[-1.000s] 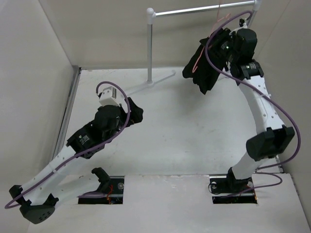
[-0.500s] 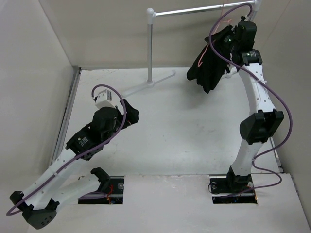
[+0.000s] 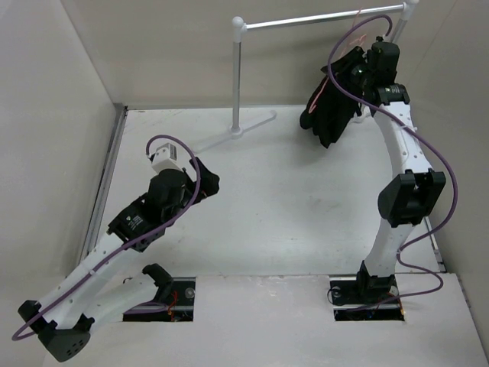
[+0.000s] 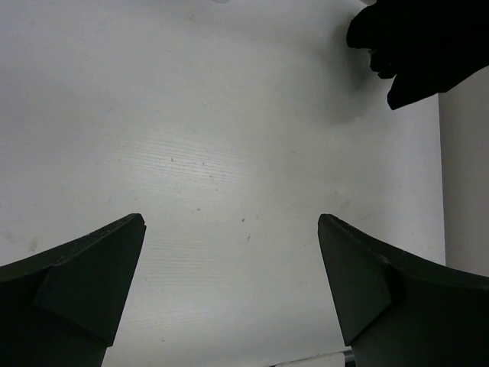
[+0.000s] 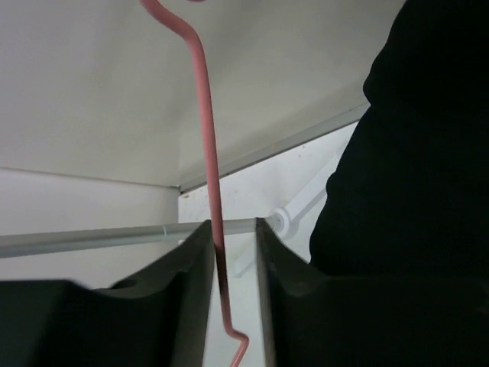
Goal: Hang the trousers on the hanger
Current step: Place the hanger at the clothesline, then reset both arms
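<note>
The black trousers (image 3: pixel 330 115) hang draped over the thin pinkish-red hanger (image 3: pixel 315 98) at the back right, off the table. My right gripper (image 3: pixel 359 65) is opening around the hanger just below the rack rail. In the right wrist view the hanger wire (image 5: pixel 208 138) runs up between my narrow-set fingers (image 5: pixel 233 223), against the left one, with the trousers (image 5: pixel 412 153) at the right. My left gripper (image 3: pixel 206 183) is open and empty well above the table; in the left wrist view (image 4: pixel 231 222) the trousers (image 4: pixel 416 46) show far off.
The grey metal clothes rack (image 3: pixel 321 18) with white joints stands at the back, its post (image 3: pixel 238 76) and foot on the table. Its rail (image 5: pixel 84 237) crosses just behind my right fingers. Walls close in on left, back and right.
My right arm has moved the hanger with the trousers down and back toward the rack rail. My left arm has shifted slightly.
</note>
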`<state>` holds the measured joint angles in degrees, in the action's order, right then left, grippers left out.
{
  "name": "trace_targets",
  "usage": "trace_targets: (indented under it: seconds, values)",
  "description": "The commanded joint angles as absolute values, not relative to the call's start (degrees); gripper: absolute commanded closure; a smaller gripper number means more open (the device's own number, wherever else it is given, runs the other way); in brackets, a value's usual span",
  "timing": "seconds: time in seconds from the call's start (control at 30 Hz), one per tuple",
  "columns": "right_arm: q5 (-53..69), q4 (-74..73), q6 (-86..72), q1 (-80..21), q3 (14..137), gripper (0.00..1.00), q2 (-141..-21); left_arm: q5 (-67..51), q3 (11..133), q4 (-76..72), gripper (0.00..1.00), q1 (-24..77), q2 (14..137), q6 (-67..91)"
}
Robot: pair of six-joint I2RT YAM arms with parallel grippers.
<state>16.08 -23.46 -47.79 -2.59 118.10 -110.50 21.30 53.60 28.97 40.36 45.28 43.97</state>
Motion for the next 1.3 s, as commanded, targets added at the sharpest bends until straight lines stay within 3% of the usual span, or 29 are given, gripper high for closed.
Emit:
trace_targets:
  seconds: [0.0, 0.17, 0.33, 0.57, 0.9, 1.1, 1.27]
  values:
    - [16.2, -18.1, -46.7, -1.8, 118.1, 0.58, -106.5, 21.1, 53.1, 27.9, 0.00, 39.3, 44.8, 44.6]
    - [16.2, -17.9, -46.5, -1.6, 118.1, 0.20, -104.9, 20.5, 53.2, 29.0, 0.00, 37.7, 44.6, 44.5]
    - [15.1, -18.1, -45.7, -1.3, 115.1, 0.00, -101.2, 20.1, 54.6, 30.8, 0.00, 35.6, 45.6, 43.8]
    - [10.8, -17.6, -43.5, -1.0, 101.8, 0.00, -90.7, 20.0, 56.5, 35.7, 0.00, 31.4, 48.2, 41.8]
    - [-4.8, -16.9, -43.6, -6.6, 64.3, 0.00, -62.9, 18.5, 52.7, 43.0, 0.00, 30.6, 52.0, 40.7]
    - [-13.4, -24.4, -44.5, -12.7, 45.2, 0.00, -46.9, 18.6, 50.3, 44.9, 0.00, 30.4, 51.9, 40.9]
    - [-15.5, -32.3, -45.6, -14.1, 38.2, 0.00, -36.1, 18.5, 51.1, 43.8, 0.00, 31.5, 53.5, 40.6]
